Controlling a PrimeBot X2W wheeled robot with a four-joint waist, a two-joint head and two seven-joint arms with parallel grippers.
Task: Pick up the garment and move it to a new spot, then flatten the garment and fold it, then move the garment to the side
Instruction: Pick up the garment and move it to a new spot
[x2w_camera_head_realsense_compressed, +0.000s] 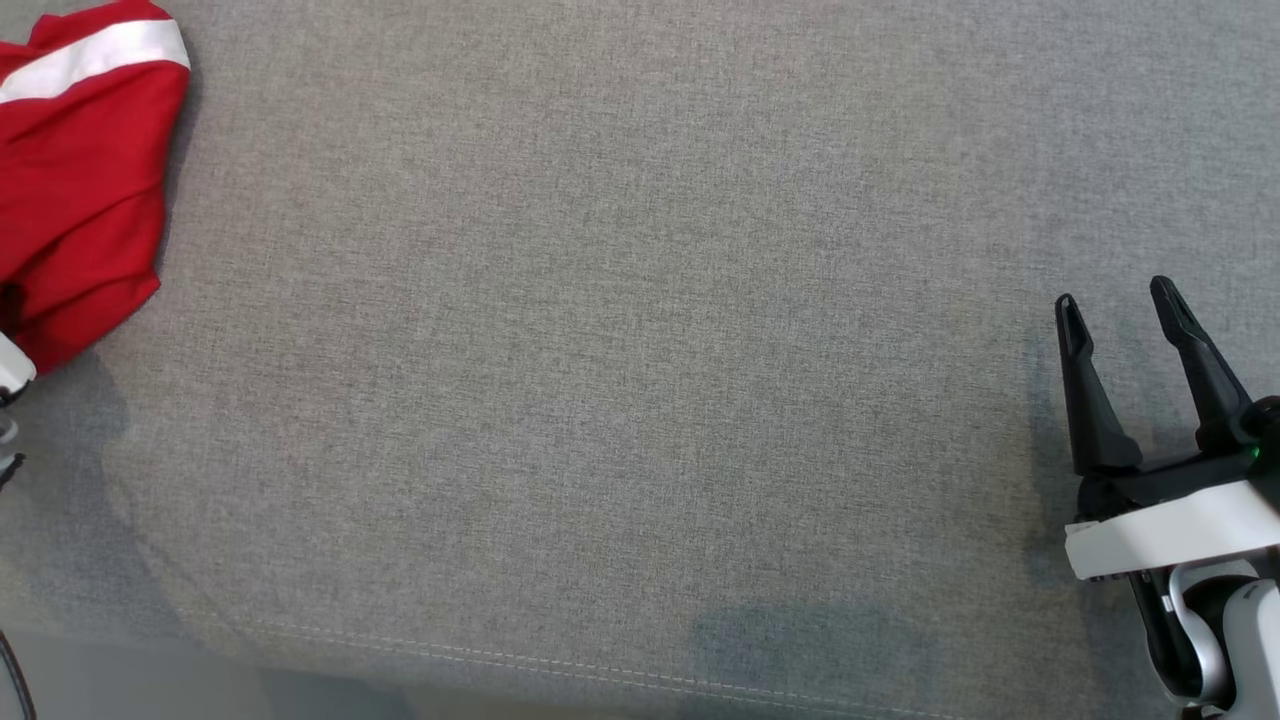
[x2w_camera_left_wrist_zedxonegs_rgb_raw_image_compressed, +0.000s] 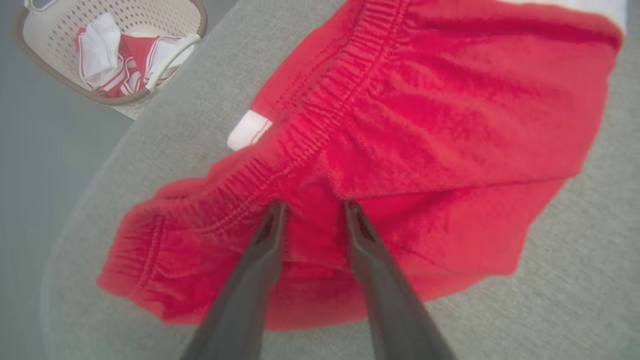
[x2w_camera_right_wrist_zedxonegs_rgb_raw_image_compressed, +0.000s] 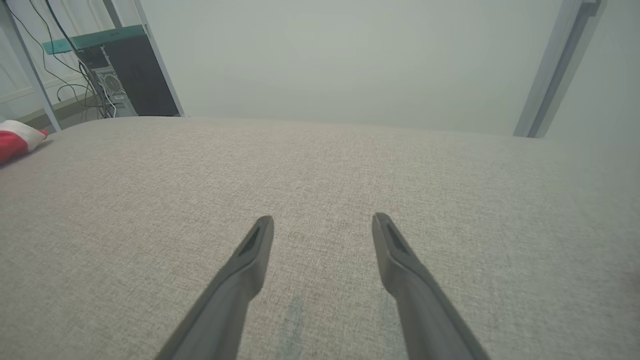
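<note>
The garment (x2w_camera_head_realsense_compressed: 80, 200) is red with a white band and lies crumpled at the far left of the grey cushion (x2w_camera_head_realsense_compressed: 640, 350). In the left wrist view the garment (x2w_camera_left_wrist_zedxonegs_rgb_raw_image_compressed: 425, 100) shows its elastic waistband. My left gripper (x2w_camera_left_wrist_zedxonegs_rgb_raw_image_compressed: 315, 209) presses down into it, jaws half closed, with a fold of red cloth between the fingertips. Whether the cloth is pinched I cannot tell. My right gripper (x2w_camera_head_realsense_compressed: 1115, 295) hovers open over bare cushion at the right, far from the cloth. The right gripper (x2w_camera_right_wrist_zedxonegs_rgb_raw_image_compressed: 322, 220) has nothing between its fingers, and a corner of the garment (x2w_camera_right_wrist_zedxonegs_rgb_raw_image_compressed: 15, 140) shows far to its left.
A beige perforated basket (x2w_camera_left_wrist_zedxonegs_rgb_raw_image_compressed: 50, 35) with red and white clothes stands on the floor beyond the cushion's edge. The cushion's stitched front seam (x2w_camera_head_realsense_compressed: 600, 665) runs along the bottom. A computer tower (x2w_camera_right_wrist_zedxonegs_rgb_raw_image_compressed: 130, 75) and cables stand behind the cushion.
</note>
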